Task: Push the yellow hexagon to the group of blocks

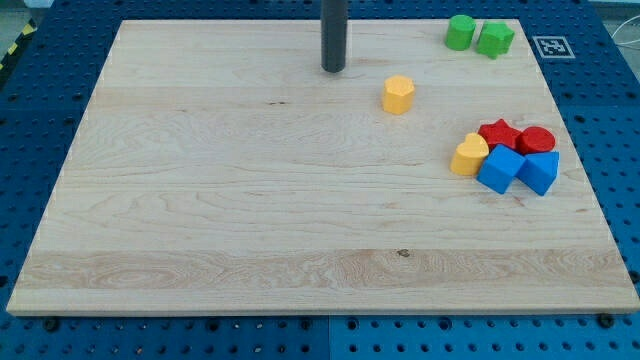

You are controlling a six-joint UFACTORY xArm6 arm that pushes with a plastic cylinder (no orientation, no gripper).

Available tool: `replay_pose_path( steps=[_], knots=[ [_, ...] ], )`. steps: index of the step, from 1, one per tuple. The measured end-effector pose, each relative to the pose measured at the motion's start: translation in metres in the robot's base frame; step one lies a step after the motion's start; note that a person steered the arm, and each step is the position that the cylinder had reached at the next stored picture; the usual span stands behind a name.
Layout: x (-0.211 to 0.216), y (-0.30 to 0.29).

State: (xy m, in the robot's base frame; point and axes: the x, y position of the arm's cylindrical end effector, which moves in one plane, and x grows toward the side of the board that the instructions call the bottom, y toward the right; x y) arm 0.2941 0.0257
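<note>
The yellow hexagon (398, 94) sits alone on the wooden board (250, 200), right of centre near the view's top. My tip (333, 68) rests on the board up and to the left of it, a short gap away, not touching. The group of blocks lies at the view's right: a yellow block with a rounded top (468, 156), a red star (499, 134), a red cylinder (537, 140) and two blue blocks (499, 170) (540, 172), all packed together. The group is down and to the right of the hexagon.
Two green blocks (460, 31) (494, 39) sit side by side near the board's top right corner. A black-and-white marker tag (553, 46) is at that corner. Blue perforated table surrounds the board.
</note>
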Motion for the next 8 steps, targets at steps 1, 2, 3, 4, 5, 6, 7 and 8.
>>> replay_pose_path(
  steps=[1,2,3,4,5,6,7,8],
  knots=[
    [0.018,0.033],
    [0.04,0.063],
    [0.057,0.087],
    [0.063,0.092],
    [0.063,0.092],
    [0.063,0.085],
    [0.063,0.062],
    [0.064,0.061]
  ],
)
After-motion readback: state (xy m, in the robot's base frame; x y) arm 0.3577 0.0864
